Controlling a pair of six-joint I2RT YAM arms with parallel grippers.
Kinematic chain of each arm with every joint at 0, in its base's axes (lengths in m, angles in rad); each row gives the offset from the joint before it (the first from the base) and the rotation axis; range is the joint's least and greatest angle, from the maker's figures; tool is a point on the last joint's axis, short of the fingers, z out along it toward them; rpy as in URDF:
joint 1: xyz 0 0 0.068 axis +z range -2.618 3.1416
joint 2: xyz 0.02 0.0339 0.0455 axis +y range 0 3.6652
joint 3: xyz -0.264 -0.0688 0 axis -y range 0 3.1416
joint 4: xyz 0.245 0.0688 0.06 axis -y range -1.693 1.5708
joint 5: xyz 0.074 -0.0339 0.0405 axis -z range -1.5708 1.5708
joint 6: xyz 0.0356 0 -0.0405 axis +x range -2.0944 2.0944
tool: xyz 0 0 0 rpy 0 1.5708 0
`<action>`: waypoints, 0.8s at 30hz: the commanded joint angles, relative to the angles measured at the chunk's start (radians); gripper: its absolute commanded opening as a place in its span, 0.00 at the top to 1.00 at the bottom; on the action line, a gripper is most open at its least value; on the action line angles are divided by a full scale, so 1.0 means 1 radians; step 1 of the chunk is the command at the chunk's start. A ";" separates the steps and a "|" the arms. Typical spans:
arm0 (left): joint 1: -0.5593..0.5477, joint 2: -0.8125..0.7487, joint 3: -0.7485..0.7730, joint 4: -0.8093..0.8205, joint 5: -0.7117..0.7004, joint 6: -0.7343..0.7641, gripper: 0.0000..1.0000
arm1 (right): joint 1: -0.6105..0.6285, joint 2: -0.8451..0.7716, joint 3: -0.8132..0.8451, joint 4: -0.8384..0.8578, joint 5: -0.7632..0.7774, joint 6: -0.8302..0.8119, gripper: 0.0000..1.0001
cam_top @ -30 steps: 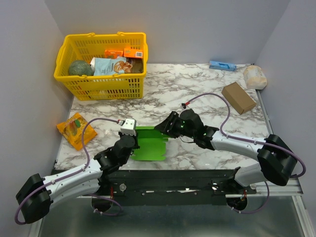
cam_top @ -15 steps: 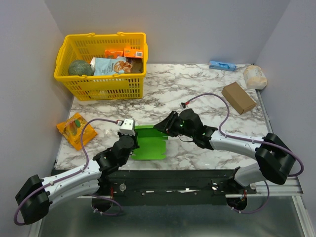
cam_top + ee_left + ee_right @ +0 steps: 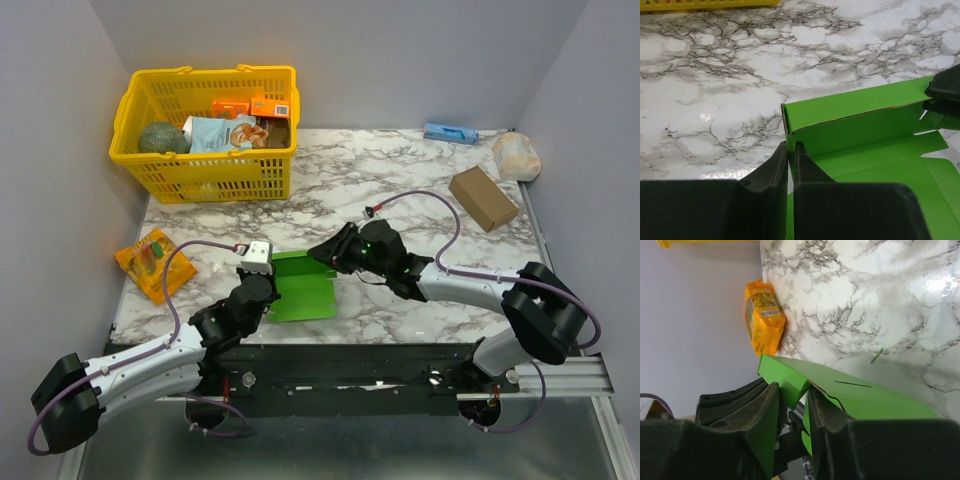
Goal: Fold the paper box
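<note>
Right gripper (image 3: 325, 252) crept left and narrowed onto the paper box (image 3: 308, 290) flap.
Left gripper (image 3: 790, 146) stays pinched nearly shut on the box's left wall edge. Right jaws straddle the raised far-right flap and are closing on it. Box lies opened out on the marble table (image 3: 400, 180), near its front edge, between both arms.

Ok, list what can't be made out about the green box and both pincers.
- Top external: the paper box has its left edge under the left arm.
- Left wrist: the box's near part sits behind the left pincer and is cut off by the frame.
- Right wrist: whether the right pincer presses the flap; its fingers hide the contact.
</note>
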 commanded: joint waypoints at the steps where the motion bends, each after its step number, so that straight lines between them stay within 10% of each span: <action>1: -0.034 0.006 -0.010 0.036 0.044 0.004 0.96 | 0.000 0.028 0.026 0.158 -0.029 0.059 0.66; 24: -0.054 0.020 -0.003 0.041 0.021 0.010 0.96 | -0.005 0.055 0.037 0.290 -0.052 0.139 0.90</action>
